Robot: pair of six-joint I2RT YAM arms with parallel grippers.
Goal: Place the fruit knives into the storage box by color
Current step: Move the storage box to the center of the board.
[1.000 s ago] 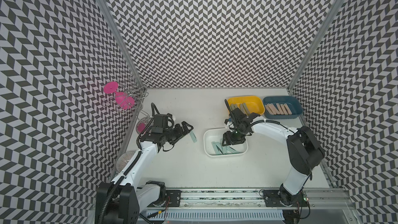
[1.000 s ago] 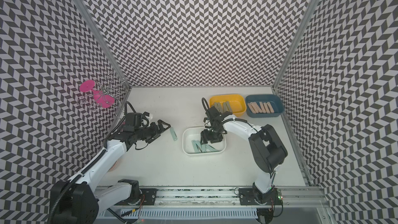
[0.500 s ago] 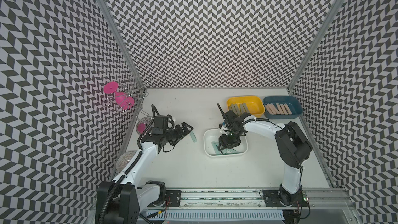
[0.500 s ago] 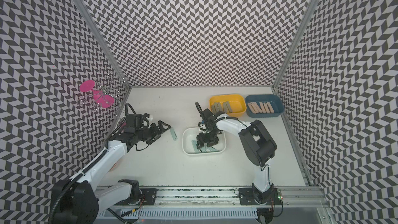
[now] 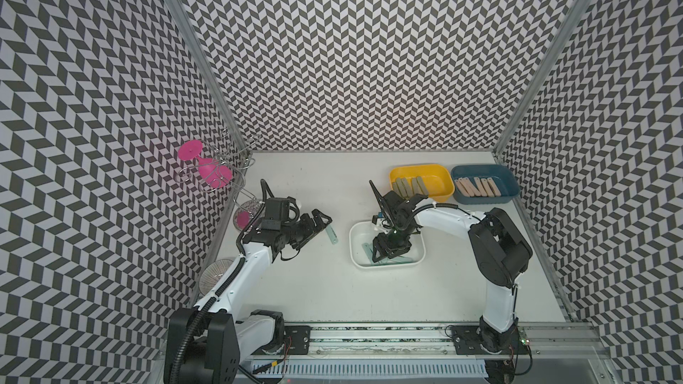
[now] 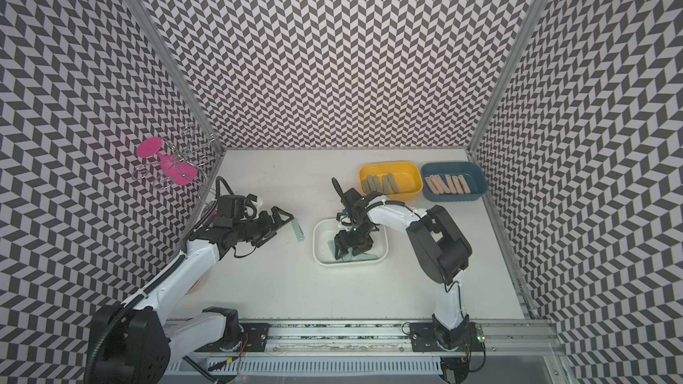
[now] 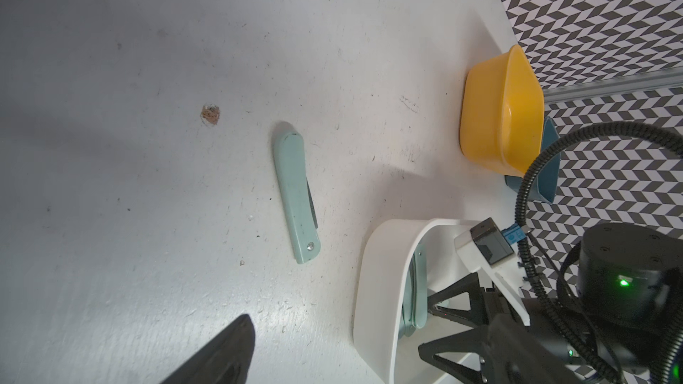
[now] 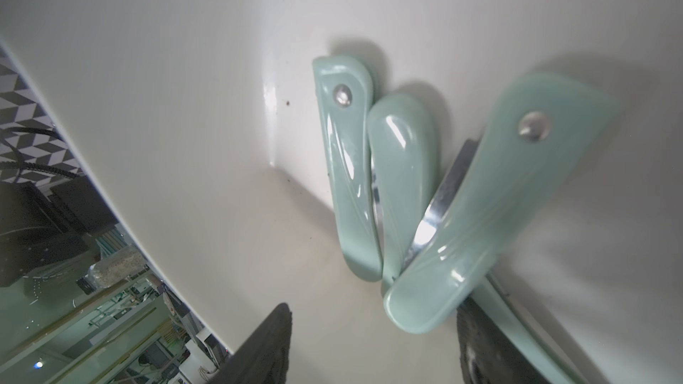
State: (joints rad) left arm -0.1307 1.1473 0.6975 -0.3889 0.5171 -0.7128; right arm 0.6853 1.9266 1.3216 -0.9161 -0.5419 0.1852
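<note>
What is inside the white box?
At least three mint knives, piled against a wall, under the open jaws of the right gripper. The gripper covers part of the pile, so the count is unknown.

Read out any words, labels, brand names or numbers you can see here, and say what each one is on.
No text can be read anywhere.
Blue plug on the right arm: pale mark, too small to read.
Mint knives, white box, yellow box, blue box: no lettering.

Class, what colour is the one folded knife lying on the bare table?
The knife is pale mint; the left wrist view shows it best.
</note>
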